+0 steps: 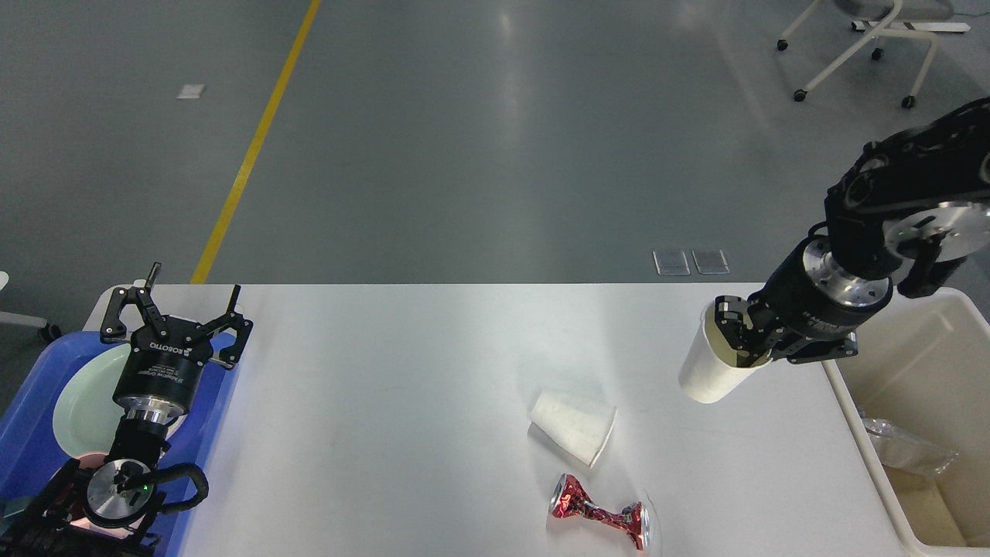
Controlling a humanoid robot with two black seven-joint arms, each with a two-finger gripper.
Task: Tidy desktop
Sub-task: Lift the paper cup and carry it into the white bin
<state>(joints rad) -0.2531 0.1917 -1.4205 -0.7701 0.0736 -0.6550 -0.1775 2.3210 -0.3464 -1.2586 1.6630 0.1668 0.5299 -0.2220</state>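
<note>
Your left claw (184, 302) stands with its fingers spread wide apart, holding nothing, at the far left corner of the desktop (433, 371). Just beneath and behind it lies a blue tray (31, 418), and on that tray rests a pale green plate (85, 402), partly hidden by the arm.

To the right of that claw the white desktop runs wide across the view. Well to its right, and nearer you, a paper cup (574, 426) lies on its side on the desktop. Just nearer you than that cup lies a crushed red can (597, 518), also on its side.

Further right, your right claw (739, 336) hangs above the right end of the desktop, clamped on the rim of a second paper cup (708, 370), which is tilted and lifted clear of the surface. Just to the right of this claw sits a cream bin (858, 433) beside the desktop's edge, with some clear plastic wrapping (909, 450) inside it.
</note>
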